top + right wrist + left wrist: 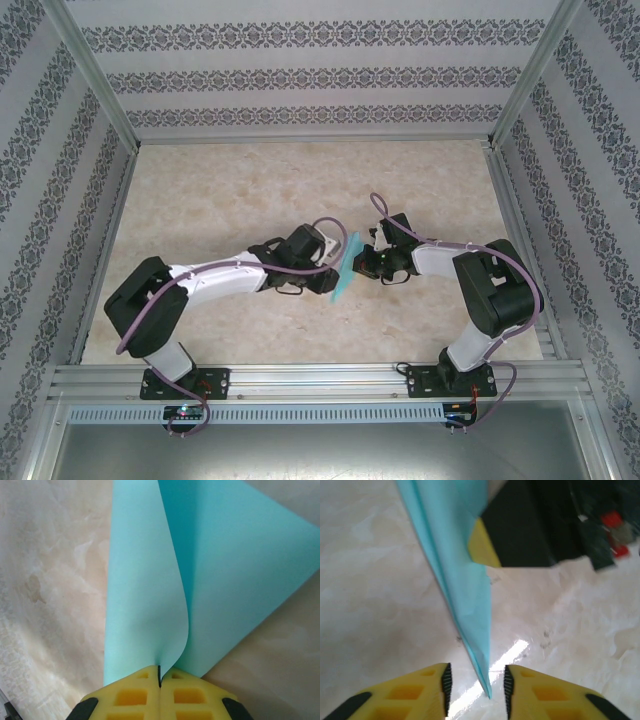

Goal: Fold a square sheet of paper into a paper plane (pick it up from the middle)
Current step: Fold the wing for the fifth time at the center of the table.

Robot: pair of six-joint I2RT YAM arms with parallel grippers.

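Observation:
The light turquoise sheet of paper [344, 268] is folded into a slim pointed shape and hangs on edge above the table between the two arms. My right gripper [159, 675] is shut on it, and two layers curve away from the pinch [150, 595]. In the left wrist view the paper [455, 560] tapers to a sharp tip that lies between the open fingers of my left gripper [477, 685]. Neither pad touches it. One yellow finger of the right gripper [482, 545] shows in front of the paper. From above, the left gripper [333, 260] and right gripper [360, 258] face each other closely.
The beige marbled table [250, 190] stretches bare behind and beside the arms. Patterned walls [300, 80] and aluminium frame rails [320, 378] enclose it. Both arm bases sit at the near edge.

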